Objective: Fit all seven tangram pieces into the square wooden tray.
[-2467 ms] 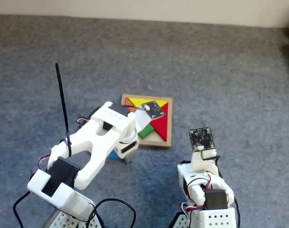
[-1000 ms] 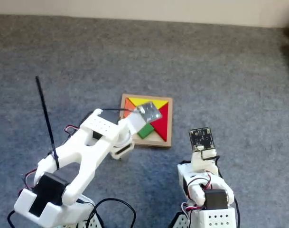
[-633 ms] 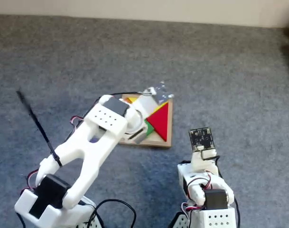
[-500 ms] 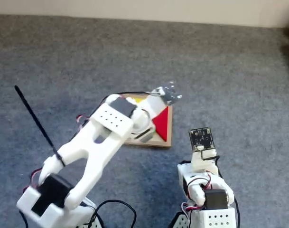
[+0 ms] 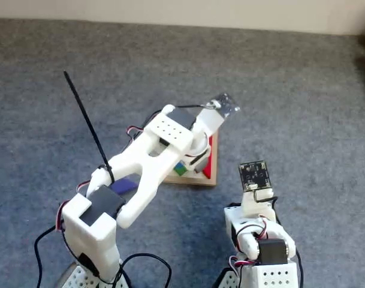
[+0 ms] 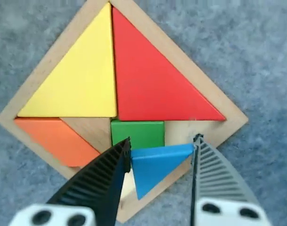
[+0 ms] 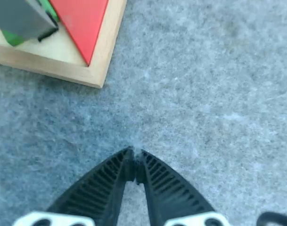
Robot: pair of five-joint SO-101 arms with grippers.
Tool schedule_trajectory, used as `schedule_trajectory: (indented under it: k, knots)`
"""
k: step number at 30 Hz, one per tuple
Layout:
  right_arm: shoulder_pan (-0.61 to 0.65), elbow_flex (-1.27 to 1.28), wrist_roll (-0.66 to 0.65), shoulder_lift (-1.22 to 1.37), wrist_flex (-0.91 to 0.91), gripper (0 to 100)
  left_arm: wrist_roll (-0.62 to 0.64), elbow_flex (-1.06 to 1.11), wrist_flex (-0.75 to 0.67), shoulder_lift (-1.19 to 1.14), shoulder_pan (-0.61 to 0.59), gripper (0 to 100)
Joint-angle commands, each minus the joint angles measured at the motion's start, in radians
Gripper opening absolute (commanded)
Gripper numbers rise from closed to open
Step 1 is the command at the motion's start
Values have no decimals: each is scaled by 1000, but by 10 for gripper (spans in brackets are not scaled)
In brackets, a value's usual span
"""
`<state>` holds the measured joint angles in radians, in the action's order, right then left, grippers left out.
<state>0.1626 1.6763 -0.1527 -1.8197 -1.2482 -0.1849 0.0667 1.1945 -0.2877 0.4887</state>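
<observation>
The square wooden tray (image 6: 204,87) holds a yellow triangle (image 6: 79,77), a red triangle (image 6: 152,80), an orange parallelogram (image 6: 58,139) and a green square (image 6: 137,134). My left gripper (image 6: 162,141) hangs above the tray's near corner, shut on a blue triangle (image 6: 155,162). In the high view the left arm (image 5: 170,135) stretches over the tray (image 5: 209,179) and hides most of it; a strip of the red triangle (image 5: 211,157) shows. My right gripper (image 7: 135,162) is shut and empty over bare carpet, short of the tray corner (image 7: 63,70).
Grey carpet surrounds the tray on all sides. A dark blue piece (image 5: 125,185) lies on the carpet under the left arm, left of the tray. The right arm's base (image 5: 260,252) sits folded at the front right.
The left arm has swung from the carpet left of the tray to above the tray and stretched farther out. The right arm has stayed still.
</observation>
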Motion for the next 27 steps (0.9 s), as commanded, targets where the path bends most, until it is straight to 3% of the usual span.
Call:
schedule_trajectory:
  k: [1, 4, 14, 24, 27]
  knots:
    - [-10, 143, 5, -33, -10, 17, 15, -50, 12, 2, 33, 264]
    - [-10, 143, 5, -33, -10, 17, 68, -58, 31, 2, 33, 306]
    - [-10, 143, 5, -33, -10, 17, 72, -44, 63, 94, 4, 271]
    - [-10, 143, 5, -33, -10, 17, 14, 166, 66, 288, -36, 239]
    - [-12, 143, 5, -33, -10, 17, -6, 239, -9, 288, -70, 236]
